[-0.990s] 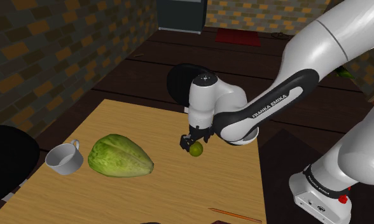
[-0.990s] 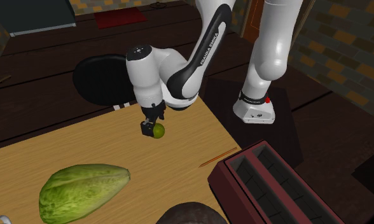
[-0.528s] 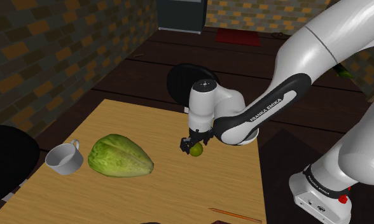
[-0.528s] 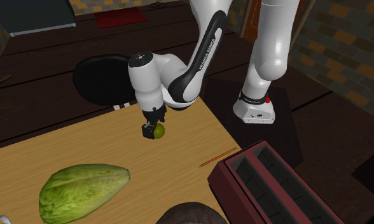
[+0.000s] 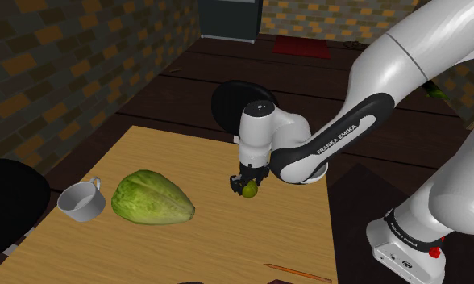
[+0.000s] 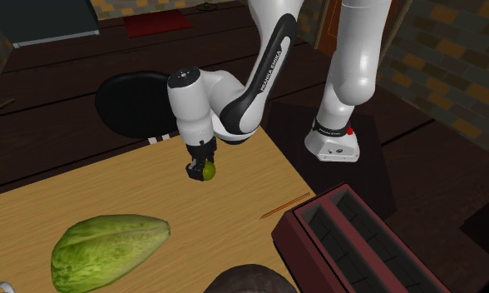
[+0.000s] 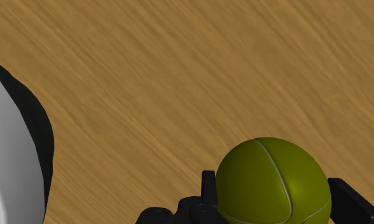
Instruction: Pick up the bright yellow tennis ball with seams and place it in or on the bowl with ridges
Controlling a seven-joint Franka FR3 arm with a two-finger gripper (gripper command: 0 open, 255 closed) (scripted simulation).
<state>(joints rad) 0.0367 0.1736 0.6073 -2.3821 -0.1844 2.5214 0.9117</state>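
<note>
The olive-yellow tennis ball [image 5: 250, 190] [image 6: 208, 171] with pale seams rests on the wooden table [image 5: 171, 153]. My black gripper [image 5: 246, 187] [image 6: 202, 171] stands over it, pointing down. In the wrist view the ball [image 7: 271, 181] sits between the two fingers, and the gripper [image 7: 271, 198] is shut on it with a finger pressed against each side. A dark rounded thing [image 6: 249, 280] at the second exterior view's lower edge is not the bowl; I cannot make out ridges.
A large green ribbed fruit [image 5: 152, 198] [image 6: 108, 248] and a white mug [image 5: 82, 199] lie toward the shoulder view's left. A pencil [image 6: 286, 205] and a dark red slotted box [image 6: 359, 245] sit near the table's stand side. A black round seat [image 6: 130, 104] stands behind the table.
The fingers have closed in onto the ball's sides. The arm settled slightly over the ball a second ago and has since held still; the ball stays on the table.
</note>
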